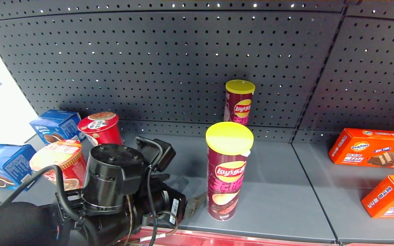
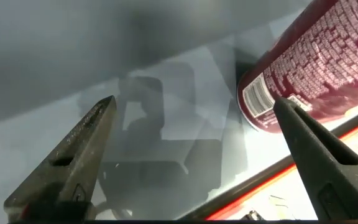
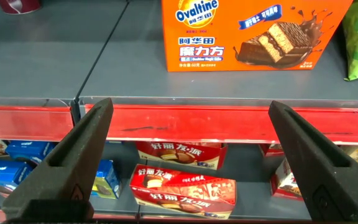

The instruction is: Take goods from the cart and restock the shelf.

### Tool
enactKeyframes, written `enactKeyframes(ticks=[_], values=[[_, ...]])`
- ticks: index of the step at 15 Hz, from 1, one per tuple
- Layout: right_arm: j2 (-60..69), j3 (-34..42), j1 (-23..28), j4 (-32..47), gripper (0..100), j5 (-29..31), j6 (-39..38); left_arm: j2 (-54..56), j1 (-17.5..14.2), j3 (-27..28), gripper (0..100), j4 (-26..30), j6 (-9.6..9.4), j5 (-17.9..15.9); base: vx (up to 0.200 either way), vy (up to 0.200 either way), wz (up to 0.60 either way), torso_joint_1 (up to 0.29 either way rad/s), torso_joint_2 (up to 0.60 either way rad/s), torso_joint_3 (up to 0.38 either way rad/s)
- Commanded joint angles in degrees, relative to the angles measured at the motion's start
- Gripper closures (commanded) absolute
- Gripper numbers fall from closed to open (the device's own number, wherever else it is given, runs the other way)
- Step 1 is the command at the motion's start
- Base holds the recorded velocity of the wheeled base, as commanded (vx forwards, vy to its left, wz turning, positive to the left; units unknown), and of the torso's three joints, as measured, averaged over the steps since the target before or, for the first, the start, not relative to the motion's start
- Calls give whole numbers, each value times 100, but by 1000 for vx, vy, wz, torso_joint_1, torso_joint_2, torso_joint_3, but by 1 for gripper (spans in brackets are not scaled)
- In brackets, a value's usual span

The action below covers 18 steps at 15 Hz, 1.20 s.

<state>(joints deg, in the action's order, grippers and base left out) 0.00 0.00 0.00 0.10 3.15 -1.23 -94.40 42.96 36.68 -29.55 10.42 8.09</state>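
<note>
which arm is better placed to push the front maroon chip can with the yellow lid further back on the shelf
Probably left. The left gripper, open and empty, sits beside the front maroon chip can. The right gripper hangs off the shelf front by an orange cardboard box, farther away.

- Your left arm (image 1: 111,181) is black and built from stout cylindrical housings.
- Its round joint cap (image 1: 115,155) carries a ring of small screws.
- Black cables (image 1: 150,191) loop alongside it.
- You'll see a white barcode sticker (image 1: 174,206) on the wrist housing.
- Your left pincer (image 2: 194,102) has dark grey, wedge-shaped fingers (image 2: 82,152).
- Your right pincer (image 3: 191,104) has the same tapering fingers (image 3: 67,165), each with a small rectangular recess.
</note>
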Motion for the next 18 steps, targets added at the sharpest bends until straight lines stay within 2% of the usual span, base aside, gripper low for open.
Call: enactKeyframes(ticks=[1, 8, 16, 18], values=[[-9, 0, 0, -1, 0, 2, 0, -175, 55, 146, 0, -7, 30, 26, 0, 0, 0, 0, 0, 0], [-9, 0, 0, -1, 0, 2, 0, -333, 274, 348, 0, -7, 65, 105, 0, 0, 0, 0, 0, 0], [-9, 0, 0, -1, 0, 2, 0, -342, 336, 375, 0, 2, 74, 96, 0, 0, 0, 0, 0, 0], [-9, 0, 0, -1, 0, 2, 0, -342, 371, 410, 0, 2, 127, 96, 0, 0, 0, 0, 0, 0]])
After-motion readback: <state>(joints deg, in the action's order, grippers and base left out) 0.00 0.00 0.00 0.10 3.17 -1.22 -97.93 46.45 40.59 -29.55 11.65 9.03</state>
